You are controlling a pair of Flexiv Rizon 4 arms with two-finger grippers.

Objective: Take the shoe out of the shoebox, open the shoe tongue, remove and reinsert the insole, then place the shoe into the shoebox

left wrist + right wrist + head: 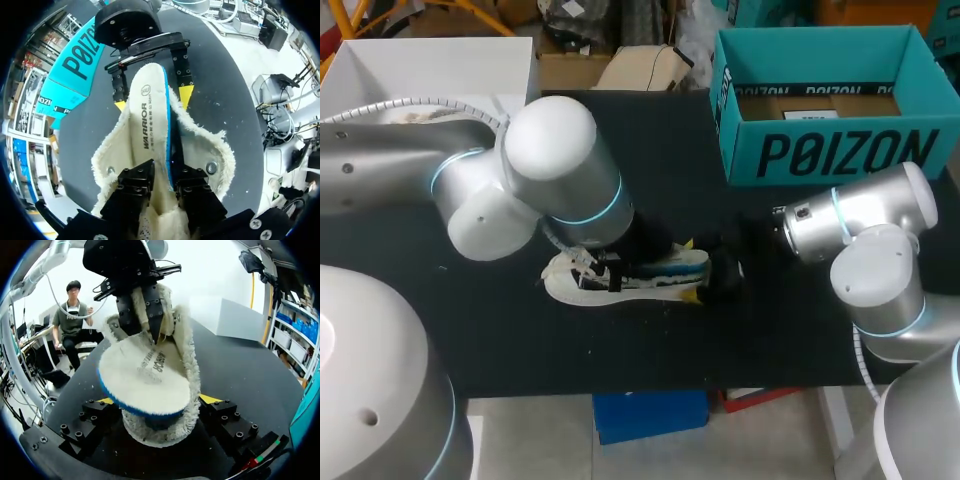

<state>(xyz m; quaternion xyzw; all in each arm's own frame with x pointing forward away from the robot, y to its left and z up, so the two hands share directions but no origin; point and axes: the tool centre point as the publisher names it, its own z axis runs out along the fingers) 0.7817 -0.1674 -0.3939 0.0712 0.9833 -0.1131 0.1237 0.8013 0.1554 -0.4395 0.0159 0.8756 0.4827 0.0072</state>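
From above, a white fleece-lined shoe (640,278) lies near the middle of the black counter (520,340). It is well apart from the open teal cardboard shoebox (820,150), which stands at the far right edge. The left arm (550,170) hangs over one end of the shoe and hides its own jaws. The right arm (860,215) comes in at the other end, with a yellow tip on either side of the shoe.

From the left wrist, a white insole with a blue edge (147,125) runs out of the shoe (215,150). The left jaws' black fingers (135,182) stand a little apart at the near end of the insole. At the far end, the right jaws' yellow fingertips (186,96) press the shoe from both sides.

From the right wrist, the insole (145,375) stands tilted out of the fleece lining (190,370). The left jaws' fingers (152,310) stand a little apart over its far end. The right jaws grasp the shoe, with yellow fingertips (210,399) tight against its two flanks just above the counter (240,370).
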